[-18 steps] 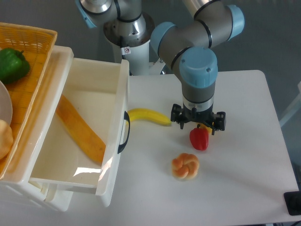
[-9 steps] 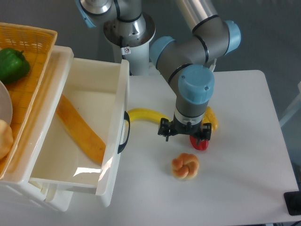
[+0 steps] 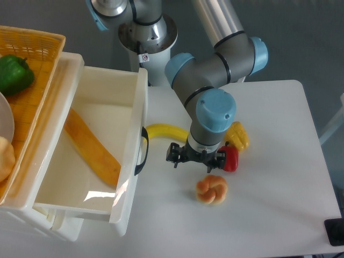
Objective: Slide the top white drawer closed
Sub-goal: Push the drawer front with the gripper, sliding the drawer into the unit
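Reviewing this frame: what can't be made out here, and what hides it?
- Banana: its right end runs under the arm.
- Red pepper: partly behind the gripper.
- Top white drawer: the lower drawer beneath is almost wholly covered.
- Orange wicker basket: cut off by the left edge.
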